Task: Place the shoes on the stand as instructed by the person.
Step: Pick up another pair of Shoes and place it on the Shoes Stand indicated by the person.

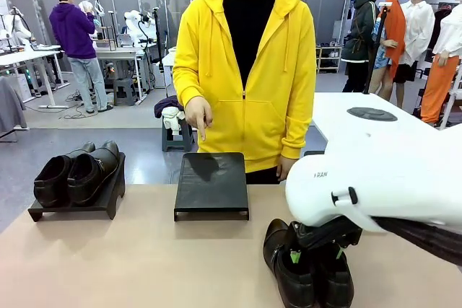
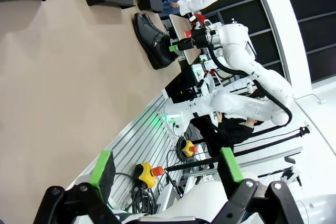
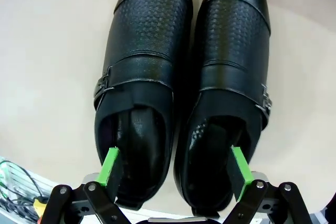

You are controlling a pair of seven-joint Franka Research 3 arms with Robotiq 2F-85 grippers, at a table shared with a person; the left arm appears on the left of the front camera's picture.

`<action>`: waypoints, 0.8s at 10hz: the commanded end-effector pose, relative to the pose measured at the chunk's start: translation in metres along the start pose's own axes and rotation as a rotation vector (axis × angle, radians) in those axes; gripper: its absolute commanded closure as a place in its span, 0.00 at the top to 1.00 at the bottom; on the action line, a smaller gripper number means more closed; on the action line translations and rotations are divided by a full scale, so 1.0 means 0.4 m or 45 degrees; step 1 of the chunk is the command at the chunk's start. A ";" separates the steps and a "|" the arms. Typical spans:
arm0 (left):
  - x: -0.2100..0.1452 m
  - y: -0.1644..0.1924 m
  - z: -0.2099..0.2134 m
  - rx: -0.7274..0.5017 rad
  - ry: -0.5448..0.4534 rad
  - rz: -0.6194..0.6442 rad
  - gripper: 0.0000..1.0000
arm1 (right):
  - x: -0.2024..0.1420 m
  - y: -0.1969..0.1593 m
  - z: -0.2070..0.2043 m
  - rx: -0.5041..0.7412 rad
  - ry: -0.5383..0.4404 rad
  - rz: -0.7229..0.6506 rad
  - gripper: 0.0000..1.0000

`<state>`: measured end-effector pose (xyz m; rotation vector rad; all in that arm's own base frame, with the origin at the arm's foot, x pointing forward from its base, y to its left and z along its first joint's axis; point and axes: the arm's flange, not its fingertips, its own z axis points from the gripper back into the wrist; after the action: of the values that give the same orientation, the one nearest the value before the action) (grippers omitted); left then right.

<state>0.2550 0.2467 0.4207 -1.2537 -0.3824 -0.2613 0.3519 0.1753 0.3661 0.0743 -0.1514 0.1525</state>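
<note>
One pair of shiny black shoes [image 1: 307, 272] lies on the table at the front right, toes pointing toward the person. My right gripper [image 1: 316, 255] hangs over their heels. In the right wrist view this pair [image 3: 184, 66] lies side by side, and the right gripper [image 3: 175, 169] is open, with one green pad over each shoe's opening and the two inner sides between them. A second pair [image 1: 76, 171] sits on the left black stand [image 1: 108, 200]. The person [image 1: 245, 55] in yellow points a finger down at the bare middle stand [image 1: 211, 182]. My left gripper [image 2: 166, 166] is open and holds nothing, away from the table's edge.
The right arm's white body [image 1: 382, 178] covers the right part of the table. Bare tabletop [image 1: 130, 257] stretches across the front left and middle. Another person in purple stands far off at the back left.
</note>
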 end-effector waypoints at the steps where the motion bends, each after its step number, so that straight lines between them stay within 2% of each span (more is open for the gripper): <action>1: -0.005 -0.006 0.002 -0.014 0.003 -0.024 1.00 | -0.075 -0.018 -0.077 -0.032 -0.019 -0.040 1.00; 2: -0.005 -0.006 0.002 -0.014 0.003 -0.024 1.00 | -0.079 -0.024 -0.097 -0.039 0.004 -0.053 1.00; 3: -0.005 -0.006 0.002 -0.014 0.003 -0.024 1.00 | -0.083 -0.029 -0.111 -0.023 0.026 -0.053 0.66; 4: -0.005 -0.006 0.002 -0.014 0.003 -0.024 1.00 | -0.085 -0.033 -0.113 -0.033 0.023 -0.057 0.40; 5: -0.005 -0.006 0.002 -0.014 0.003 -0.024 1.00 | -0.087 -0.031 -0.109 -0.034 0.016 -0.065 0.06; 6: -0.005 -0.006 0.002 -0.014 0.003 -0.024 1.00 | -0.088 -0.028 -0.102 -0.029 0.020 -0.070 0.00; 8: -0.005 -0.006 0.002 -0.014 0.003 -0.024 1.00 | -0.097 -0.026 -0.099 -0.045 0.020 -0.077 0.00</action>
<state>0.2549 0.2467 0.4206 -1.2538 -0.3824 -0.2611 0.3562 0.1787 0.3348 0.0534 -0.1197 0.1215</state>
